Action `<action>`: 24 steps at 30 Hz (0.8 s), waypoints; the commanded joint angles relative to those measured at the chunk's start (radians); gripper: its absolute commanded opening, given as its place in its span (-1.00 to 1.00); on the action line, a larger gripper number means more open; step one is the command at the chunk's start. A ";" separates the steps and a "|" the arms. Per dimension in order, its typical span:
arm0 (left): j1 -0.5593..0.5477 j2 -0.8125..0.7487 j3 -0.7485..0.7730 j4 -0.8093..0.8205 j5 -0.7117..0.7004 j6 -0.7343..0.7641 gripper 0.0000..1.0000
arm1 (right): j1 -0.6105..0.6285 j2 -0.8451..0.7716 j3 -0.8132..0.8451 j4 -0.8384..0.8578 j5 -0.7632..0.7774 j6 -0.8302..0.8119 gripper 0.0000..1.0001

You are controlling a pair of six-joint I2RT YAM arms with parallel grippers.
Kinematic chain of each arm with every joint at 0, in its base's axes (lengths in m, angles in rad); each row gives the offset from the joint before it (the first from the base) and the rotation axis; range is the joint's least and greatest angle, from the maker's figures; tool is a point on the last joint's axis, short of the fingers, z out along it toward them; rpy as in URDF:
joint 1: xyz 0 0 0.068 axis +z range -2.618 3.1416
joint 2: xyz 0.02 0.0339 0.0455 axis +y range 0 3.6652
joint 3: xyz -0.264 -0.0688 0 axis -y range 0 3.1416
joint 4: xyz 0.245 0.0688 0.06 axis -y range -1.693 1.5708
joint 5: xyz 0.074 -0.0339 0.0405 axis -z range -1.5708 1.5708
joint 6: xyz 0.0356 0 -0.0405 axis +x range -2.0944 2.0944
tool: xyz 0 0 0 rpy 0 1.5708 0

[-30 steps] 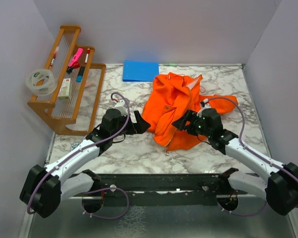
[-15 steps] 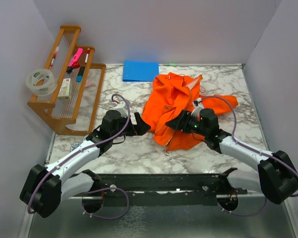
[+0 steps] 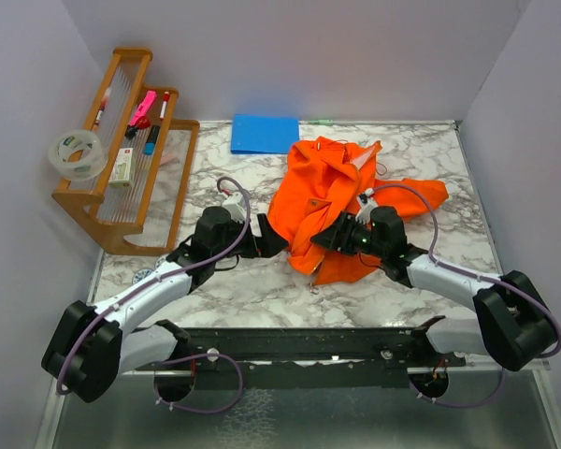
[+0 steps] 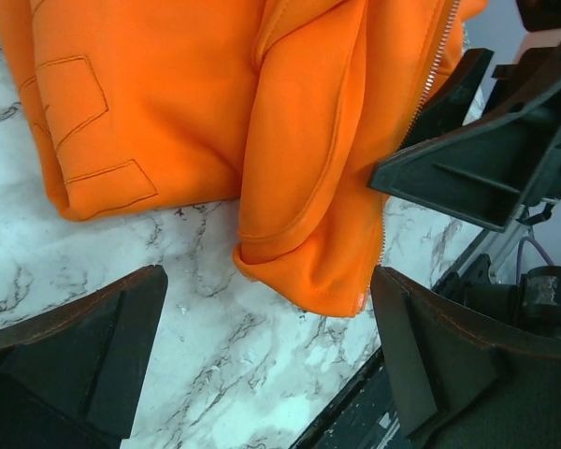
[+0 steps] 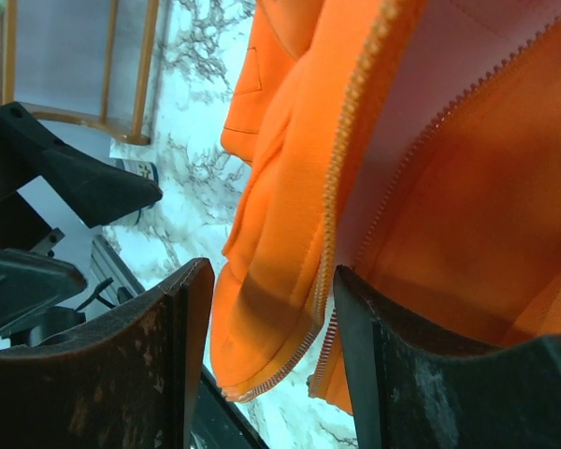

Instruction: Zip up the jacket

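The orange jacket (image 3: 325, 182) lies crumpled on the marble table (image 3: 262, 281), unzipped, with pale lining showing in the right wrist view. My right gripper (image 3: 325, 236) sits at the jacket's lower front edge. In its wrist view the jaws (image 5: 273, 281) straddle the orange flap (image 5: 280, 234) that carries the zipper teeth (image 5: 341, 159); one finger touches the flap, the other stands a little off it. My left gripper (image 3: 266, 241) is wide open just left of the hem. Its wrist view (image 4: 266, 299) shows the hem corner (image 4: 309, 271) and zipper strip (image 4: 421, 94) ahead of the fingers, untouched.
A wooden rack (image 3: 122, 187) with pens and a tape roll (image 3: 77, 154) stands at the left. A flat blue rectangle (image 3: 265, 134) lies at the back, beside the jacket's collar. The black rail (image 3: 299, 341) runs along the near table edge. Both arms' fingers are close together at the hem.
My right gripper has slid left onto the jacket's front edge and its jaws have narrowed around the zipper flap. The left gripper has edged slightly toward the hem, still wide open.
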 commanded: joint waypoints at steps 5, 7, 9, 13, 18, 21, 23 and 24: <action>-0.050 0.024 -0.004 0.052 0.063 0.010 0.98 | 0.013 0.063 -0.019 0.069 -0.018 0.025 0.11; -0.073 0.036 0.000 0.054 0.057 0.013 0.98 | 0.013 0.064 -0.021 0.072 -0.019 0.027 0.03; -0.094 0.053 0.006 0.056 0.049 0.017 0.98 | 0.013 0.057 -0.023 0.076 -0.020 0.025 -0.08; -0.147 0.093 0.030 0.054 0.025 0.034 0.98 | 0.013 0.039 -0.029 0.087 -0.023 0.020 -0.40; -0.212 0.131 0.084 0.024 -0.027 0.061 0.98 | 0.013 0.035 -0.027 0.093 -0.045 0.011 -0.80; -0.234 0.133 0.117 -0.011 -0.068 0.084 0.98 | 0.013 0.032 -0.028 0.104 -0.063 0.009 -0.99; -0.238 0.127 0.137 -0.043 -0.101 0.105 0.98 | 0.013 0.030 -0.026 0.107 -0.077 0.003 -0.99; -0.239 0.123 0.145 -0.059 -0.113 0.116 0.98 | 0.013 0.028 -0.024 0.108 -0.084 -0.001 -0.99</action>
